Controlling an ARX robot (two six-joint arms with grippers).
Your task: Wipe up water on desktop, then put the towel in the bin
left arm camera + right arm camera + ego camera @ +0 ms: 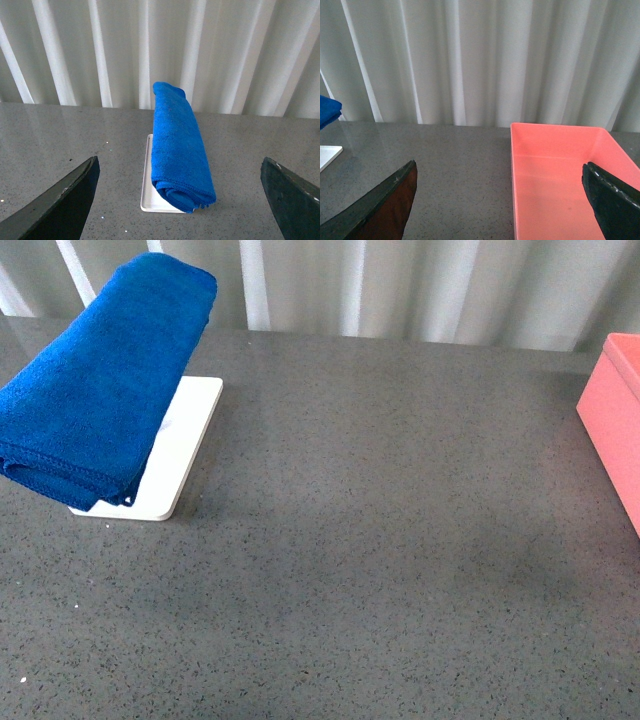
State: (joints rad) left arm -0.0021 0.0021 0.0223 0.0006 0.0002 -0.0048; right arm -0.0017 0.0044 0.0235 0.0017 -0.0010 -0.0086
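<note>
**Opening stage: towel not yet taken up.** The bright blue, thick, fuzzy microfibre towel (pixel 100 390) lies folded lengthwise over the flat white rectangular tray (pixel 190 450) at the far left of the dark grey speckled stone-like bench (pixel 380 540). It sits slightly raised above the tray, and whatever bears it is hidden. The salmon-pink, straight-walled plastic bin (pixel 615 415) stands at the right edge of the bench, well apart from the towel, and the right wrist view shows it holding nothing (pixel 560 129). A pale pleated curtain (pixel 420 285) closes the background.

Neither arm appears in the front view. The left hand (pixel 179 160) is spread wide and holds nothing, its two dark fingers framing the towel, which lies ahead of it and untouched. The right hand (pixel 499 164) is likewise spread wide and holds nothing, facing the bin and the bare bench beside it.

No puddle can be made out with certainty on the bench; its grey sheen hides any water.

Judged step: the approach to the towel, before any wiping. The next move probably falls to the left hand. It calls for an advance over the tray, a closure across the thick fold without dragging the tray, then a lift clear before the towel is carried to the wet area.
</note>
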